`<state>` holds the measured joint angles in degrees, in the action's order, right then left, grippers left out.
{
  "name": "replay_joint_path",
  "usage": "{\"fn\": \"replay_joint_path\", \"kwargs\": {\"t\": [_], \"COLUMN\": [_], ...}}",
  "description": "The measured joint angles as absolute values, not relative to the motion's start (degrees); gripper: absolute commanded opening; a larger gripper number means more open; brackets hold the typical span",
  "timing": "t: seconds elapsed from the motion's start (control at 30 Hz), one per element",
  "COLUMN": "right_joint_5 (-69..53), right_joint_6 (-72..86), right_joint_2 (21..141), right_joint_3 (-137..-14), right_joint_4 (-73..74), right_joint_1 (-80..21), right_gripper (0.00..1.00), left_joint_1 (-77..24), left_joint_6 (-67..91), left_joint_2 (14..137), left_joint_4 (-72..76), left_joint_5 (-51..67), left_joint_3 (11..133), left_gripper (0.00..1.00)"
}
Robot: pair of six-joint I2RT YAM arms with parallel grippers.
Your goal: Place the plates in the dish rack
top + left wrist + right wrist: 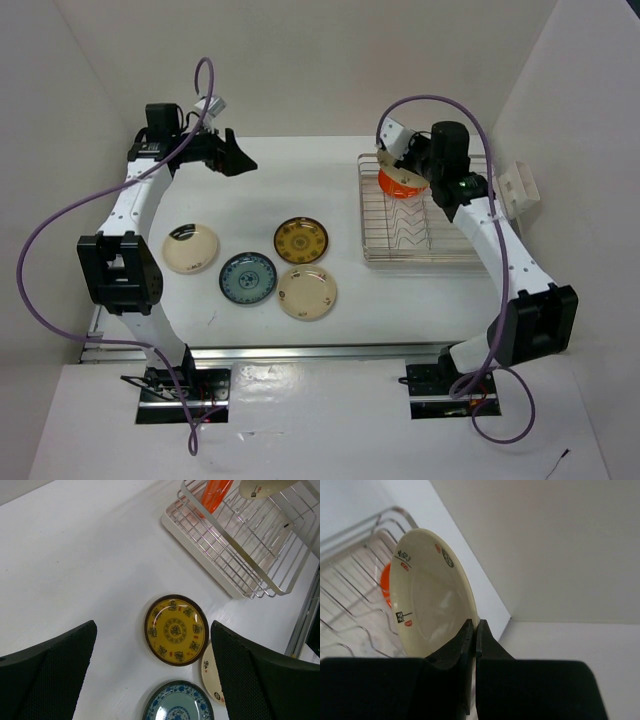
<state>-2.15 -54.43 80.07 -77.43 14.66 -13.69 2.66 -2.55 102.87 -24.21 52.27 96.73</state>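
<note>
Left gripper (236, 156), jaws wide and empty, over the table (300, 180). Flat on it: cream plate (190, 247), blue-teal plate (248, 277), gold-patterned plate (300, 239), second cream plate (307, 292). Orange-red plate (400, 183), half hidden, stands in the dish rack (425, 245); above, right gripper (475, 630) pinches the rim of a third cream plate (430, 600).

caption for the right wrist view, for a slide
Right gripper pinches a cream plate by its rim over the dish rack.

The white table (300, 190) holds the dish rack (420, 258) and four plates (301, 240) lying flat.
</note>
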Motion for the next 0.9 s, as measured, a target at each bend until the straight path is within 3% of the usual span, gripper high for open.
{"fn": "replay_joint_path", "kwargs": {"t": [0.27, 0.57, 0.9], "right_joint_5": [-12.71, -26.92, -31.73], "right_joint_6": [-69.73, -81.03, -86.11], "right_joint_2": [81.38, 82.98, 84.23], "right_joint_3": [-76.79, -77.47, -75.4], "right_joint_4": [12.88, 14.2, 13.65], "right_joint_1": [-5.78, -3.99, -1.26], "right_gripper": [0.0, 0.0, 0.0], "left_joint_1": [2.87, 3.38, 3.55], "left_joint_6": [-2.55, -2.55, -2.13], "left_joint_2": [102.87, 103.09, 103.44], "left_joint_4": [-24.23, -24.32, -24.29], "left_joint_5": [49.32, 47.59, 46.28], "left_joint_3": [96.09, 96.09, 95.83], "left_gripper": [1.0, 1.0, 1.0]}}
